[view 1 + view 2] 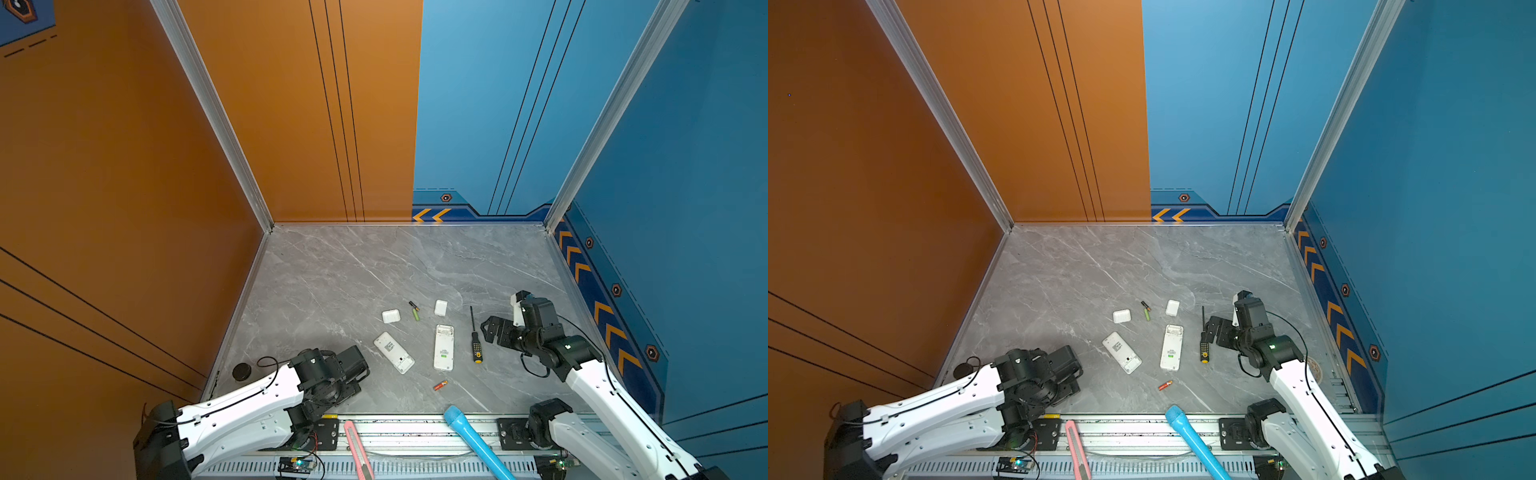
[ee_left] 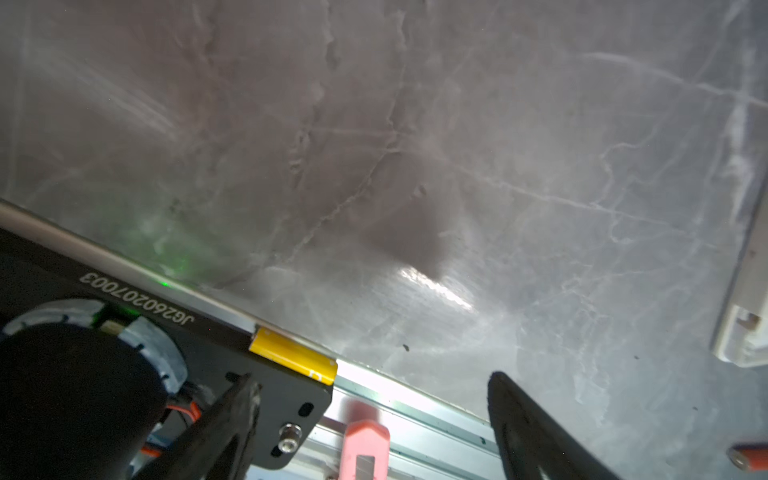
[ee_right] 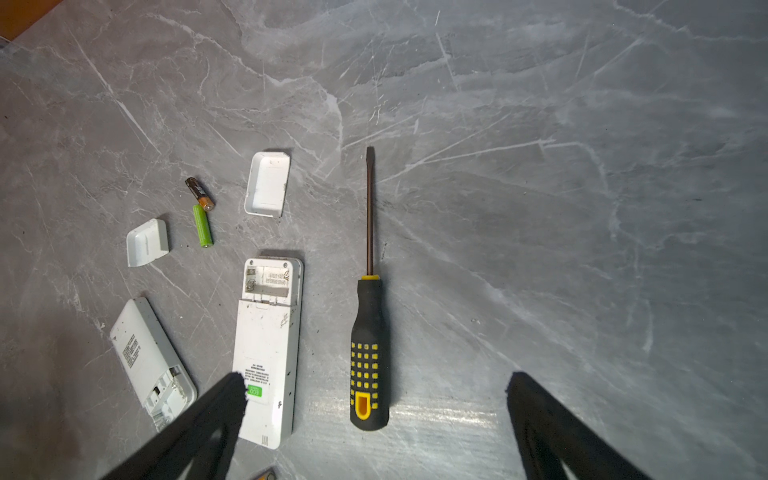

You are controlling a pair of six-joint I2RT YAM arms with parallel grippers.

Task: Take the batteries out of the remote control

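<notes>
- The left tool [image 2: 374, 395] held its black fingers [image 2: 232, 415] apart and empty, low at the front edge of the grey marbled desk [image 2: 457, 124]. The yellow block on the black mounting bracket [image 2: 293, 360] lay along that edge.
- The right tool [image 3: 376, 380] hung spread wide and empty over the black-and-yellow-handled screwdriver [image 3: 370, 353].
- The long white plastic remote control [image 3: 268, 353] and the shorter white remote control [image 3: 151, 361] lay back-up with their bays bared and seemingly emptied, so the job looked done. The green battery [image 3: 202, 225] and black-and-orange battery [image 3: 199, 193] lay nearly touching beyond them. The red-orange battery [image 1: 440, 385] lay nearer the front.
</notes>
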